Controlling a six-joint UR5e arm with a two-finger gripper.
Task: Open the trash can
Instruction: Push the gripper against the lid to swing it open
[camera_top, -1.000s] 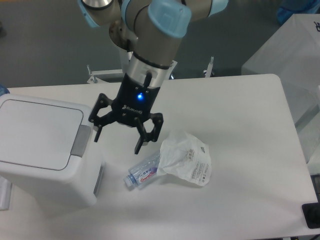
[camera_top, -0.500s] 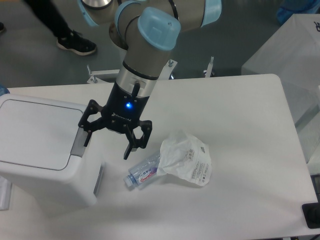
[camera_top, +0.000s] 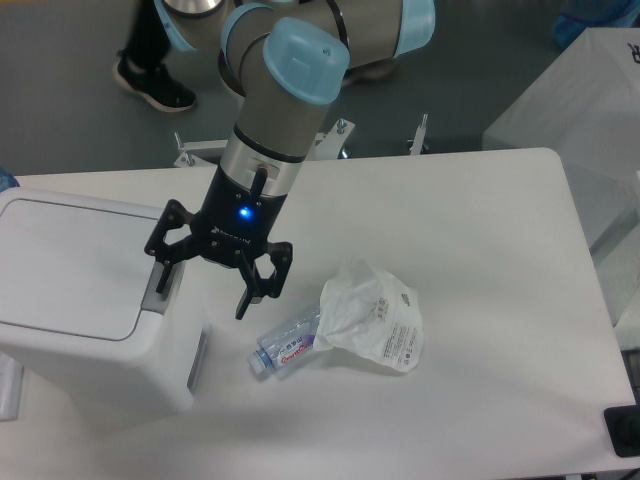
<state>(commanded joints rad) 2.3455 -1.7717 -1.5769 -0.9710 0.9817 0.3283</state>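
Observation:
The trash can (camera_top: 80, 300) is a large white boxy bin at the left of the table, its flat lid down. Its grey push button (camera_top: 157, 288) sits on the right edge of the top. My gripper (camera_top: 202, 290) hangs open just right of the bin, pointing down. One finger (camera_top: 162, 272) is right over the grey button, partly covering it; the other finger (camera_top: 246, 297) is beyond the bin's right side, above the table. Whether the finger touches the button I cannot tell. Nothing is held between the fingers.
A small clear plastic bottle (camera_top: 284, 345) lies on the table right of the bin, touching a crumpled white plastic bag (camera_top: 376, 318). A white covered object (camera_top: 585, 110) stands past the table's right edge. A person's shoe (camera_top: 153, 85) shows on the floor behind.
The gripper has moved left toward the bin, staying open; one finger now sits over the grey button. The person's feet behind have shifted.

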